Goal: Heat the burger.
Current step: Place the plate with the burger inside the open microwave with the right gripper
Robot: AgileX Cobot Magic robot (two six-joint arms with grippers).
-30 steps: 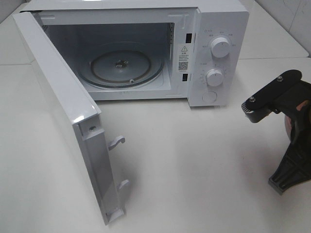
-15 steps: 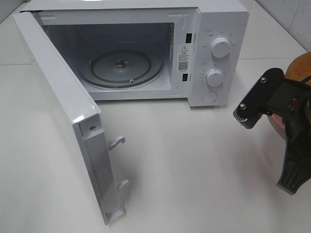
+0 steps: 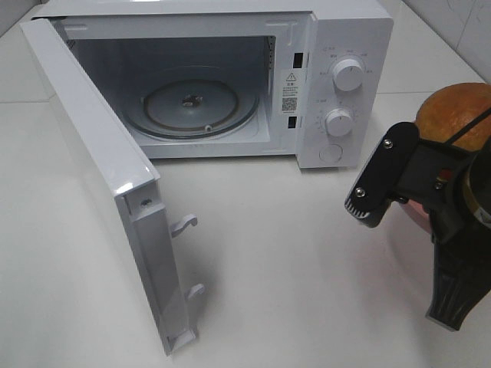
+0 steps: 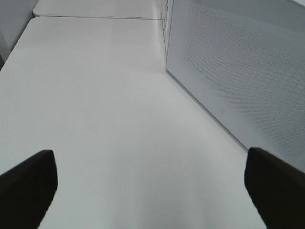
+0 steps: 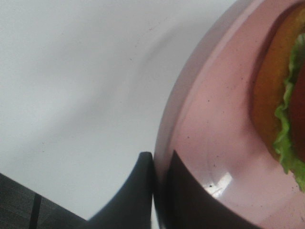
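Observation:
The burger (image 3: 454,113) shows its golden-brown bun at the right edge of the exterior view, riding on a pink plate (image 3: 415,212). My right gripper (image 3: 399,195) holds that plate above the table, to the right of the microwave (image 3: 349,34). In the right wrist view the right gripper (image 5: 159,183) is shut on the plate's rim (image 5: 209,138), one finger under it and one on top, with the burger's bun and lettuce (image 5: 282,100) beyond. My left gripper (image 4: 152,191) stands open over bare table, beside the door's outer face (image 4: 238,71).
The microwave door (image 3: 100,169) swings wide open toward the front left, its latch hooks sticking out. Inside, the glass turntable (image 3: 192,107) is bare. Two knobs (image 3: 347,75) sit on the right panel. White table stretches between the door and the right arm.
My right arm has moved left toward the microwave with the plate. The burger's bun has come into the exterior view. The left arm and the door have not moved.

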